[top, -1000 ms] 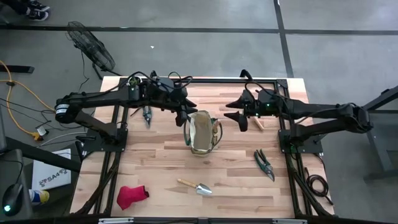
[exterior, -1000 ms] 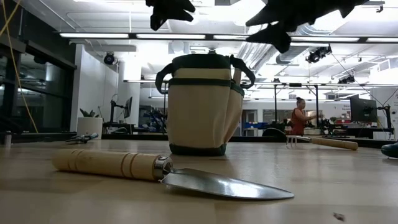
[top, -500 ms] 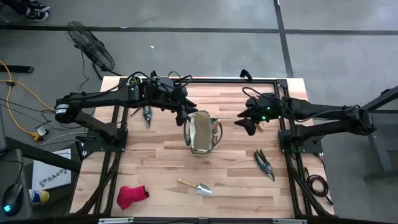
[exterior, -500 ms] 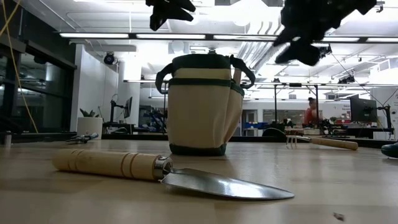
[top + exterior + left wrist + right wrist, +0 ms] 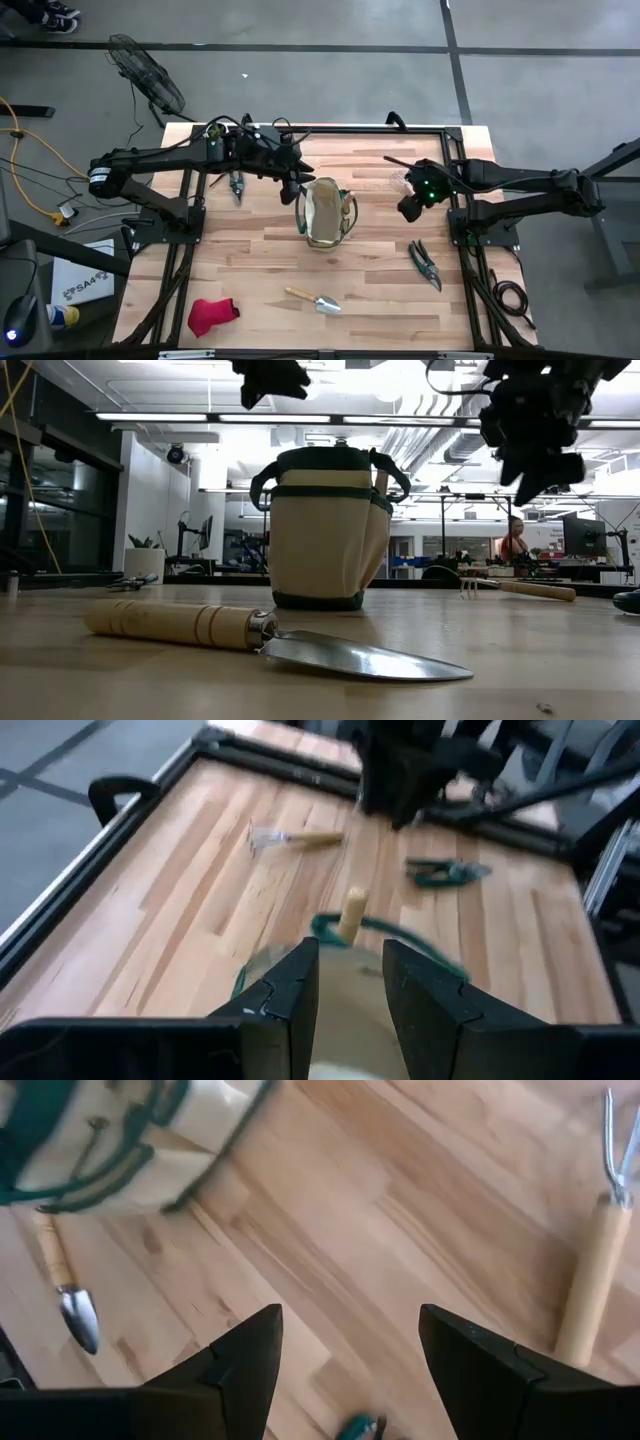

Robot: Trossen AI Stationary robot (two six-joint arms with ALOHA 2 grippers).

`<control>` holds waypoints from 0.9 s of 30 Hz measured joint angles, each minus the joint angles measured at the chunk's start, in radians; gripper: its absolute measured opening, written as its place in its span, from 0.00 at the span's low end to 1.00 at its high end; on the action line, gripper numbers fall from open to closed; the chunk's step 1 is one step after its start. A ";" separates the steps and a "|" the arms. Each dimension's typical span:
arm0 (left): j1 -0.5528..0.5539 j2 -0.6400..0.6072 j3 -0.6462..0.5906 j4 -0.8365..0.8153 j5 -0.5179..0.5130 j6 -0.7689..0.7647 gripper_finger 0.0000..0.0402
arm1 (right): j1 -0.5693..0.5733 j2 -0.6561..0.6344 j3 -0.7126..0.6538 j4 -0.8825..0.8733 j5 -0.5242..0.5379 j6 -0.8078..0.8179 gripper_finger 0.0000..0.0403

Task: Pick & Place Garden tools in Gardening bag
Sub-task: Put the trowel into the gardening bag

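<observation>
Standing upright at table centre: gardening bag [image 5: 325,213], one wooden handle [image 5: 351,912] poking from its mouth. At its 3 o'clock, fork [image 5: 590,1265] flat on the boards; at 4, pruning shears [image 5: 426,262]; at 6, trowel [image 5: 314,299]; at 7, red glove [image 5: 211,314]; at 10, second shears [image 5: 237,186]. Hovering just at 10: left gripper [image 5: 291,184], fingers part open, empty. Above the fork: right gripper [image 5: 408,206], part open, holding nothing.

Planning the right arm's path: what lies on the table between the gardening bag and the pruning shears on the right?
Nothing: in the high view, bare wood separates the gardening bag from the pruning shears.
</observation>
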 joint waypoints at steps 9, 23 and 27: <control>0.000 0.000 0.000 -0.247 0.000 0.067 0.28 | 0.044 0.003 0.000 -0.035 0.030 0.144 0.56; -0.060 0.000 -0.001 -0.488 0.074 0.109 0.28 | 0.125 0.004 0.000 -0.071 0.091 0.275 0.56; -0.131 0.000 -0.001 -0.490 0.070 0.116 0.28 | 0.155 0.004 0.000 -0.070 0.105 0.284 0.56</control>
